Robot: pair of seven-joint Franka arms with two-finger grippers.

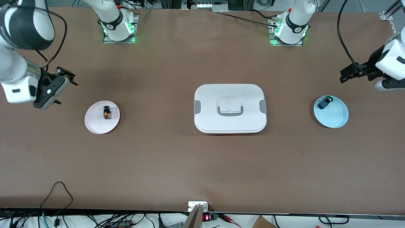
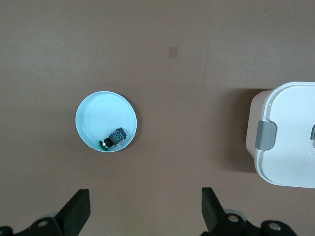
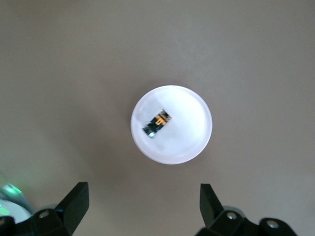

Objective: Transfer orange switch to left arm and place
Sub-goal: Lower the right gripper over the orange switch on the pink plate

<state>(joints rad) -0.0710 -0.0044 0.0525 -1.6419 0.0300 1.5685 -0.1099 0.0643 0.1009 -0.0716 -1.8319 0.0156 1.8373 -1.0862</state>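
The orange switch point(image 1: 107, 113), a tiny blocky part with glossy black body and orange flanks, lies on a small round pale pink plate point(image 1: 95, 125) in the left half of the front view, toward the right arm's end of the table. In the right wrist view the same switch point(image 3: 157, 123) sits a little off the middle of the smooth, shallow plate point(image 3: 189, 140), tilted on the diagonal.

The right gripper point(image 1: 65, 76) hangs at the far left of the front view, over bare brown tabletop near the pink plate, its black angular fingers point(image 3: 74, 201) spread wide apart and holding nothing.

At the centre of the front view rests the box point(image 1: 230, 122), flat, white and rounded-rectangular, with grey clips on its short sides and a recessed grey handle in the lid.

Right of centre sits a round light blue plate point(image 1: 335, 118) with a raised rim, carrying a small blue-and-black component point(image 1: 323, 104) with a green cap near its edge.

The left gripper point(image 1: 345, 76) hovers at the right edge of the front view, over the table just above that plate in the frame; its matte black fingers point(image 2: 78, 209) stand apart, empty.

The table point(image 1: 158, 158) is a plain matte brown sheet
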